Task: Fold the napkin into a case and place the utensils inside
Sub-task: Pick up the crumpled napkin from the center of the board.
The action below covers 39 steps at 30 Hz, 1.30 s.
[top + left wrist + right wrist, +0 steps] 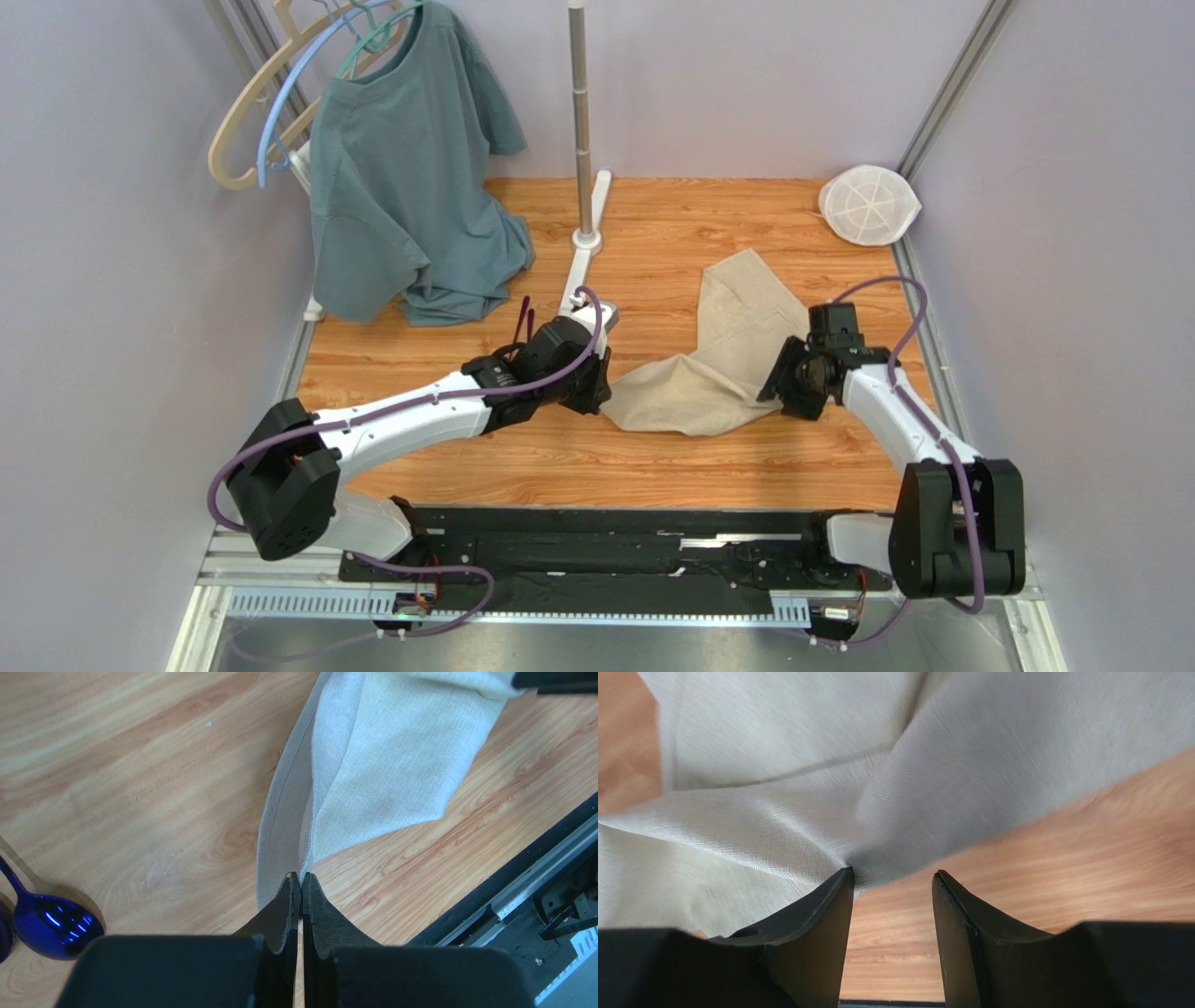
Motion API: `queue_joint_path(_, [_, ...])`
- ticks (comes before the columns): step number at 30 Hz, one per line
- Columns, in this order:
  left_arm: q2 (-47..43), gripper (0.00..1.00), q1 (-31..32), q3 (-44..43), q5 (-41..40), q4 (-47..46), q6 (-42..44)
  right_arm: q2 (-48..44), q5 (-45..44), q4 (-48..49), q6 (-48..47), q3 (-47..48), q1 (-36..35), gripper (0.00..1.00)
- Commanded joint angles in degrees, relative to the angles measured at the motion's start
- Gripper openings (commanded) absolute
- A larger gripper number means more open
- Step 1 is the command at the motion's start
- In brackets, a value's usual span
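Observation:
The beige napkin [716, 350] lies rumpled on the wooden table between my two grippers. My left gripper [601, 389] is at its left end. In the left wrist view that gripper [300, 876] is shut, with the hem of the napkin [379, 763] running into its tips. My right gripper [780, 385] is at the cloth's right side. In the right wrist view it [892, 875] stands open over bare wood, its left fingertip at the edge of the napkin [808, 777]. One spoon [49, 924] lies left of the left gripper, a second bowl just shows at the frame edge. Dark spoon handles [522, 315] show beside the left wrist.
A grey-green T-shirt [407, 196] hangs and pools at the back left under hangers [267, 112]. A metal pole on a white base [581, 126] stands at the back centre. A white mesh disc [870, 203] lies back right. A black rail [603, 546] borders the near edge.

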State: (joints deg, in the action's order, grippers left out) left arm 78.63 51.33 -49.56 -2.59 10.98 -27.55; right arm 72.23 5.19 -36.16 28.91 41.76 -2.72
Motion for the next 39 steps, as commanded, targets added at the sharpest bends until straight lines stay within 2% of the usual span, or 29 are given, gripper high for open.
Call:
queue_joint_path(1, [-0.2,0.00,-0.1,-0.9,1.6,2.5,-2.5,-1.7,7.2,3.6,5.2,-6.0,0.9,0.49])
queue_joint_path(3, [0.2,0.00,-0.1,-1.2,1.7,3.4,-2.2,-0.8,6.3,0.1,3.0,-3.3,2.2,0.48])
queue_joint_path(5, [0.1,0.00,-0.1,-1.1,2.2,3.3,-2.1,-2.6,-1.1,-1.3,1.9,0.7,2.3,0.48])
queue_joint_path(9, [-0.4,0.00,-0.1,-0.2,4.2,2.4,-1.5,-2.3,-8.1,-4.4,1.2,8.0,7.7,0.49])
queue_joint_path(13, [-0.2,0.00,-0.1,0.2,5.6,1.8,-1.2,3.3,-13.5,-4.1,-1.3,14.1,10.5,0.63])
queue_joint_path(17, [0.2,0.00,-0.1,0.3,7.3,1.5,-0.9,11.1,-16.6,-4.8,-2.4,19.2,11.7,0.65])
queue_joint_path(24, [-0.9,0.00,-0.1,0.5,7.3,1.6,0.1,19.7,-15.7,-1.0,-2.1,17.6,11.9,0.65])
queue_joint_path(27, [-1.2,0.00,-0.1,0.0,7.6,1.9,0.3,21.6,-16.4,-0.4,-2.2,18.2,11.8,0.57])
queue_joint_path(30, [-1.9,0.00,-0.1,-1.5,6.6,3.9,1.0,19.5,-17.9,-1.9,-2.4,18.8,11.3,0.37])
queue_joint_path(31, [-2.3,0.00,-0.1,-1.9,6.4,4.3,1.5,18.5,-19.2,-2.5,-2.5,19.1,11.0,0.21])
queue_joint_path(34, [-4.6,0.00,-0.1,-4.2,4.1,6.6,3.1,12.6,-21.1,-5.8,-2.8,19.1,10.2,0.00])
queue_joint_path(38, [-9.5,0.00,-0.2,-10.7,-0.3,11.4,6.3,3.4,-22.1,-13.5,-2.9,21.4,10.2,0.00])
queue_joint_path(39, [-10.6,0.00,-0.2,-12.0,-0.9,12.0,8.0,-1.7,-22.2,-15.1,-2.9,22.2,10.2,0.00])
